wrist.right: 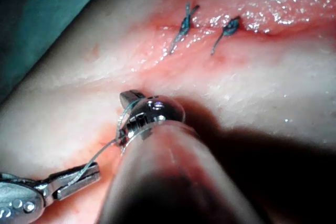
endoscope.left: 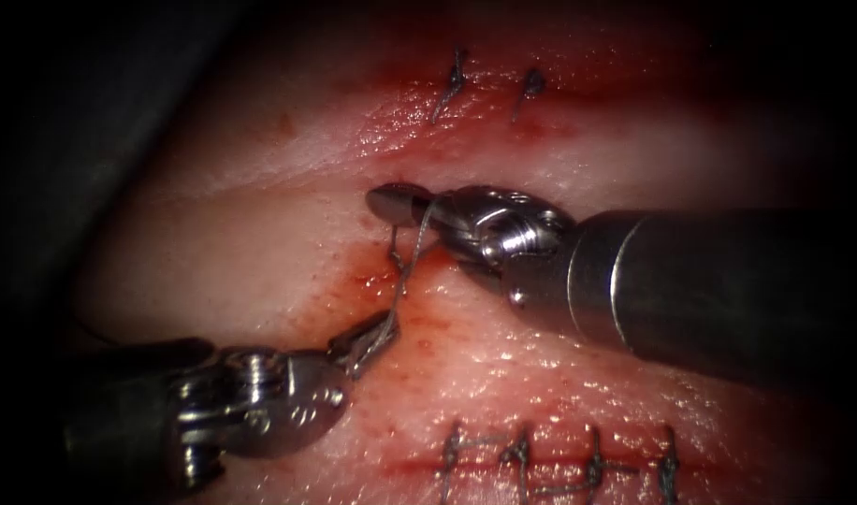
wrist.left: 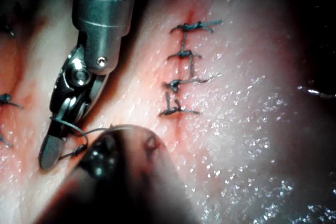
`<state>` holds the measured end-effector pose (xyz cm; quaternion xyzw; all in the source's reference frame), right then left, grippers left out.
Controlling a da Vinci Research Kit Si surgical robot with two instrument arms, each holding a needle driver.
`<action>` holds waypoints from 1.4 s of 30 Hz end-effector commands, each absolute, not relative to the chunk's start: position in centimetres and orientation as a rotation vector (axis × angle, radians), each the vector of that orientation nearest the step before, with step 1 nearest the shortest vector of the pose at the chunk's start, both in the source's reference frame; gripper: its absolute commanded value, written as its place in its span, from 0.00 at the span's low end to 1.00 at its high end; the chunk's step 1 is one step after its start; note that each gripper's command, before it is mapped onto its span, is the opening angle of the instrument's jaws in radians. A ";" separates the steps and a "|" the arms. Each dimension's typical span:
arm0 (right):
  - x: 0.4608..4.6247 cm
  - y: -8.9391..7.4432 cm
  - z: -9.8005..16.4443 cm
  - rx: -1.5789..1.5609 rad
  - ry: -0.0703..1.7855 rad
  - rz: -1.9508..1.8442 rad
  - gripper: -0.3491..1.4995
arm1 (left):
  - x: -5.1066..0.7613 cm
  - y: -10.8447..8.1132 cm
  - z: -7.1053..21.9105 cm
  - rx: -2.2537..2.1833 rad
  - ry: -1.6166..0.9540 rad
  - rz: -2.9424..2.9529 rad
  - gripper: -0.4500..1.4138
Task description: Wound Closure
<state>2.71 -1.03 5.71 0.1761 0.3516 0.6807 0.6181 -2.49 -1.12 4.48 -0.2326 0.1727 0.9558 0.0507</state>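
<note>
My left tool (endoscope.left: pixel 363 341) comes in from the lower left, its jaws shut on the thread (endoscope.left: pixel 408 271) just left of the cut (endoscope.left: pixel 368 281). From there the thread climbs and wraps over the jaws of my right tool (endoscope.left: pixel 396 201), which lies across the cut from the right. Those jaws look shut on a short dark tail (endoscope.left: pixel 394 245) that rises from the tissue (endoscope.left: pixel 260 234). The left wrist view shows the thread (wrist.left: pixel 97 128) looped over the right tool (wrist.left: pixel 50 153). In the right wrist view the thread (wrist.right: pixel 100 153) runs from the left tool (wrist.right: pixel 79 179) to the right tool (wrist.right: pixel 131 98).
A row of finished stitches (endoscope.left: pixel 522 458) crosses a closed cut near the front, and two knotted stitches (endoscope.left: pixel 457 84) sit at the back. Red fluid (endoscope.left: pixel 354 276) stains the tissue around the cut. A teal drape (wrist.right: pixel 42 14) borders the tissue.
</note>
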 end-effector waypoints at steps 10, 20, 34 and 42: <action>2.57 -1.0 5.3 0.325 1.021 1.486 0.00 | -2.08 -0.7 4.7 -0.660 0.480 2.915 0.00; 2.46 -1.2 5.2 0.265 1.131 1.389 0.00 | -1.81 0.0 5.4 -0.609 0.384 2.887 0.00; 2.32 -1.7 5.3 0.273 1.130 1.326 0.00 | -1.76 0.5 5.5 -0.602 0.334 2.865 0.00; 2.34 -1.9 5.2 0.268 1.136 1.313 0.00 | -1.74 0.7 5.5 -0.608 0.349 2.829 0.00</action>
